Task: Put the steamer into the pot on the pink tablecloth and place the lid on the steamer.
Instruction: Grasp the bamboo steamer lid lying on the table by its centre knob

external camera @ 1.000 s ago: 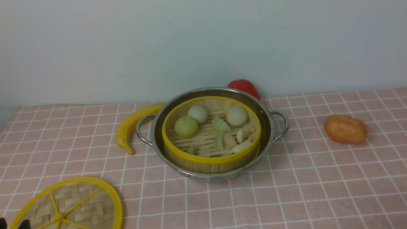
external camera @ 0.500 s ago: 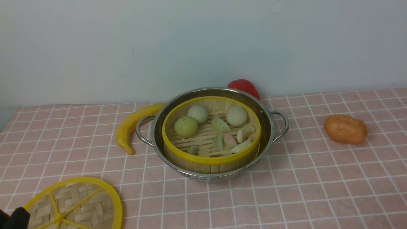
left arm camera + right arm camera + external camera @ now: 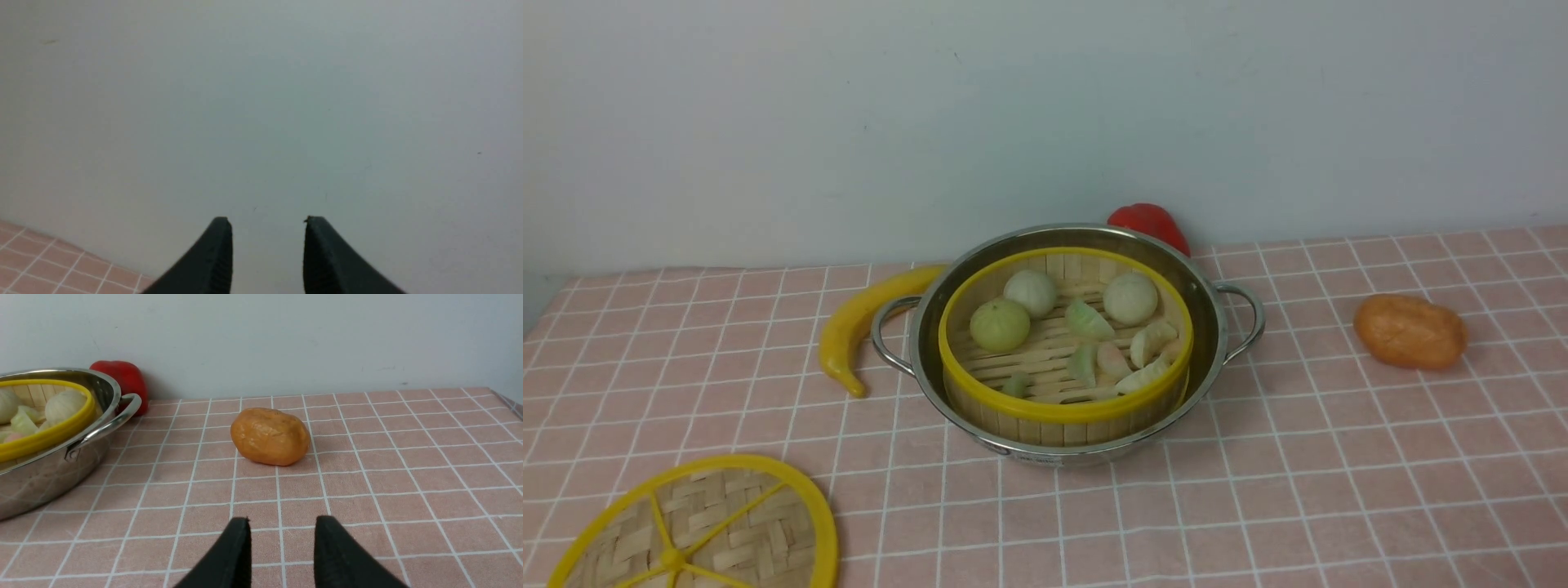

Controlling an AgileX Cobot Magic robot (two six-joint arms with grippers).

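Pink tablecloth [image 3: 1339, 457]: covers the whole tabletop and runs back to a pale wall [image 3: 1013, 122].

Pot [image 3: 1205, 327]: stands upright near the middle of the cloth, one wire handle out to each side.

Steamer [image 3: 1062, 410]: sits inside the pot, level, open on top, with its yellow rim visible all the way round and the slatted floor showing between the food.

Lid [image 3: 711, 523]: lies flat on the cloth at the near left corner, well apart from the pot, knob and spokes facing up, partly cut off by the picture's edge. Not yet on the steamer.

Yellow banana [image 3: 858, 327]: curves along the pot's left side, just beside the left handle.

Orange potato [image 3: 1409, 331]: rests on the cloth to the right, well clear of the pot.

Red pepper [image 3: 1150, 222]: peeks out from behind the pot, against the wall.

Buns [image 3: 1001, 324]: three round pale ones on the steamer floor, with several small dumplings [image 3: 1143, 347] beside them.

Left gripper [image 3: 267, 222]: fingers spread, nothing between them, facing the wall.

Right gripper [image 3: 282, 522]: fingers spread, nothing between them, low over the cloth, pointing toward the potato.
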